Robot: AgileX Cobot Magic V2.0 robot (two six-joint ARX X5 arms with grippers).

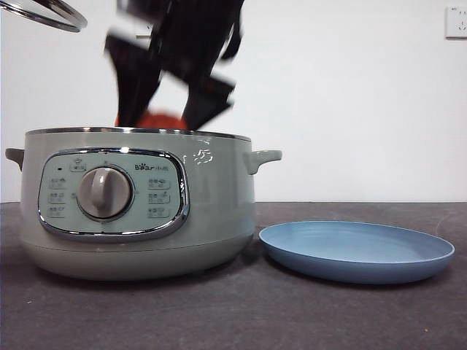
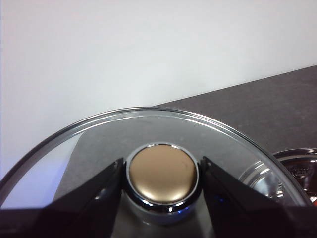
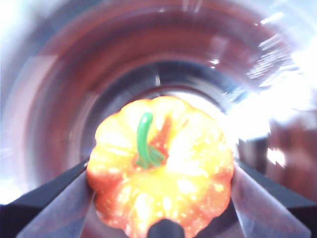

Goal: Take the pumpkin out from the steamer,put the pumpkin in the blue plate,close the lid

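Note:
The sage-green steamer (image 1: 139,204) stands at the left of the table, open. My right gripper (image 1: 171,109) reaches into it from above and is shut on the orange-red pumpkin (image 3: 161,166); only the pumpkin's top (image 1: 157,120) shows above the chrome rim. The pot's shiny inside (image 3: 74,99) surrounds it, blurred. My left gripper (image 2: 162,176) is shut on the knob (image 2: 162,173) of the glass lid (image 2: 99,134) and holds it up; the lid's rim (image 1: 51,14) shows at the top left. The blue plate (image 1: 356,249) lies right of the steamer, empty.
A dark tabletop (image 1: 328,313) runs in front of the steamer and plate. A white wall stands behind, with a socket (image 1: 456,22) at the top right. The steamer's right handle (image 1: 261,157) sticks out above the plate's left rim.

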